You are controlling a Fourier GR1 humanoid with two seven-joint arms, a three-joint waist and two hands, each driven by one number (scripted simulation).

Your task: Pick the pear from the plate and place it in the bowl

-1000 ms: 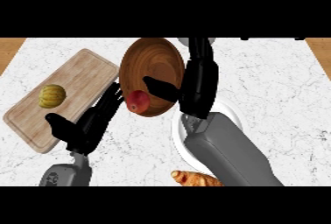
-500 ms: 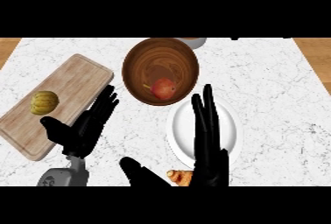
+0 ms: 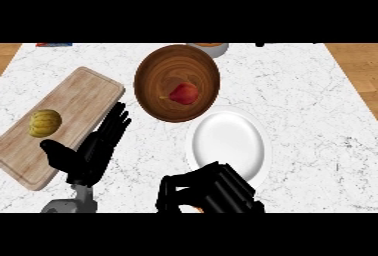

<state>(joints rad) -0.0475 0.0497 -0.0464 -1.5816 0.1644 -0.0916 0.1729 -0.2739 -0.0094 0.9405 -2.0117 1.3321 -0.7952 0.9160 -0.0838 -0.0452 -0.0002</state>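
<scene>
A red pear [image 3: 184, 93] lies inside the brown wooden bowl [image 3: 157, 65] at the upper middle of the counter. Just below and right of the bowl sits the white plate [image 3: 229, 142], with nothing on it. My right hand [image 3: 209, 190] is low at the bottom middle, fingers curled, holding nothing, overlapping the plate's lower edge. My left hand [image 3: 92, 152] rests open at the lower left, fingers pointing up beside the cutting board.
A wooden cutting board [image 3: 66, 107] lies at the left with a small yellow-green squash [image 3: 44, 123] on it. Another dish [image 3: 210, 48] peeks out behind the bowl at the top. White marble counter stretches to the right of the plate.
My right hand let go of the pear in the bowl, drew back toward the bottom edge and curled its fingers. The pear stays in the bowl. The left hand barely moved.
</scene>
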